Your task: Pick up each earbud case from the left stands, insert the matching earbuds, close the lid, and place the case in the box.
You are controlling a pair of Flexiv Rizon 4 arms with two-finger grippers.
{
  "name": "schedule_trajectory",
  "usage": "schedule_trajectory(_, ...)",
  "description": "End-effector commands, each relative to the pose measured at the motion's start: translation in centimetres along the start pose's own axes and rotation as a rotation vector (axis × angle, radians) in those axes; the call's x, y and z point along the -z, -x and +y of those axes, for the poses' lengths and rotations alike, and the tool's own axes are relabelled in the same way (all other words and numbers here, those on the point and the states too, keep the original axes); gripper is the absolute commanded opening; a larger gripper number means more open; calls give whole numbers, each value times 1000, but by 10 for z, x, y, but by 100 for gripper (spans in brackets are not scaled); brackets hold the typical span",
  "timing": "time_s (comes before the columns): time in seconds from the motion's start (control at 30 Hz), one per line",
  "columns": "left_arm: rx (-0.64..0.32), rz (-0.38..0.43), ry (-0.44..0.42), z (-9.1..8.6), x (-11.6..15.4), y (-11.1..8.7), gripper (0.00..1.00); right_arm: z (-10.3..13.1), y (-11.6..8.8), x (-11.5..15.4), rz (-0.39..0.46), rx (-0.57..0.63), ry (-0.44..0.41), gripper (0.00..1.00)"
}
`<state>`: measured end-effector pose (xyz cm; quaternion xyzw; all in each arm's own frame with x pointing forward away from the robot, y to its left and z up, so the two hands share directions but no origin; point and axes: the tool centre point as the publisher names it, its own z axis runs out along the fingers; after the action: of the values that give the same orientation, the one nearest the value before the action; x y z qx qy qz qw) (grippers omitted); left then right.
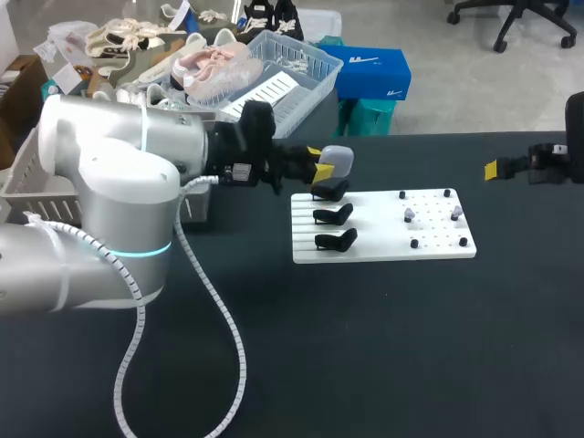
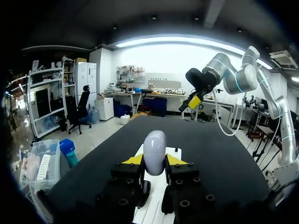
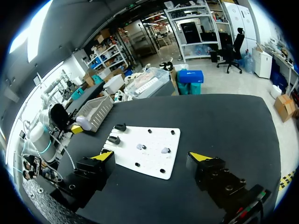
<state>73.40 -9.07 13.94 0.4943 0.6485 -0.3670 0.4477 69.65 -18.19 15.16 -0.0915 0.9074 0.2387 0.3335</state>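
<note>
Three black stands (image 1: 334, 215) line the left edge of a white board (image 1: 383, 246) in the middle of the table (image 1: 365, 356). Two pale earbuds (image 1: 409, 215) lie nearer the board's right edge, apart from each other. The left gripper (image 1: 321, 170) hangs over the board's far left corner, clamped on a grey case (image 1: 338, 159). The right gripper (image 1: 497, 169) is at the table's right edge, well apart from the board.

From the left wrist, the case (image 2: 154, 150) stands upright between the left gripper's (image 2: 154, 161) yellow tips, pinched from both sides. The board (image 2: 150, 207) and two stands (image 2: 145, 193) show under the fingers. The right gripper (image 2: 193, 101) is held high ahead, over the table.

From the right wrist, the right gripper's (image 3: 153, 156) fingers stand wide apart with nothing between them, above the table. Two stands (image 3: 120, 127) show at the board's left edge, and the earbuds (image 3: 165, 150) lie near its middle. Beyond the stands the left gripper (image 3: 77, 128) holds the case (image 3: 85, 123) beside a white basket (image 3: 96, 112) at the table's corner.
</note>
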Motion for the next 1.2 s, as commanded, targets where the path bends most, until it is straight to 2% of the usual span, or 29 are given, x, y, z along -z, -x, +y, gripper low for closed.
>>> schedule_trajectory(0.03, -1, -53, 47, -22, 12, 7, 0, 16, 0, -11, 1, 27, 31, 100)
schedule_trajectory(0.27, -51, -94, 43, -39, 13, 14, 0, 53, 0, -18, 18, 90, 67, 100)
schedule_trajectory(0.73, -110, -122, 2, -53, 1, 26, 0, 123, 0, -37, 60, 183, 186, 100)
schedule_trajectory(0.9, -112, -124, -7, -55, -5, 27, 0, 137, -1, -50, 96, 198, 229, 100)
schedule_trajectory(1.2, -111, -114, -9, -53, -12, 24, 0, 145, 3, -60, 91, 217, 260, 100)
